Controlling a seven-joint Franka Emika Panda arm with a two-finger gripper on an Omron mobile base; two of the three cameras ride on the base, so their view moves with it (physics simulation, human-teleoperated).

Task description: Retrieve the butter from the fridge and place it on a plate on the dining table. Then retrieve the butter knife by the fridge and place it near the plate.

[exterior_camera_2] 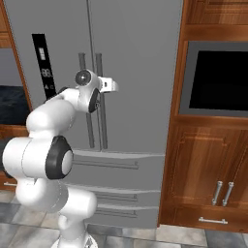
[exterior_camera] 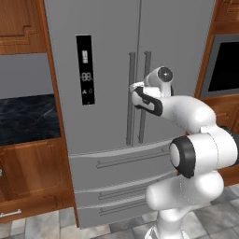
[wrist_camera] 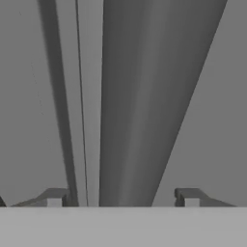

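At the middle seam of the fridge (exterior_camera: 107, 70), doors shut. Both long bar handles stand either side of the seam; the gripper (wrist_camera: 123, 197) is pushed up against the right-hand handle (wrist_camera: 144, 96), which in the hand view runs up between the two finger tips. Fingers are spread wide, one each side of the bar, not closed on it; whether they touch the bar cannot be told. From the base views the arm reaches forward at about mid-height of the handles, beside the black display panel (exterior_camera: 85, 70).

Butter is presumably inside behind the closed doors. Plate, dining table and butter knife: nothing to report from here.

Judgement: very early in the task. Fridge not yet opened, no item fetched. Left to do: close on the handle, pull the door, take the butter, carry it to the plate, then fetch the knife.
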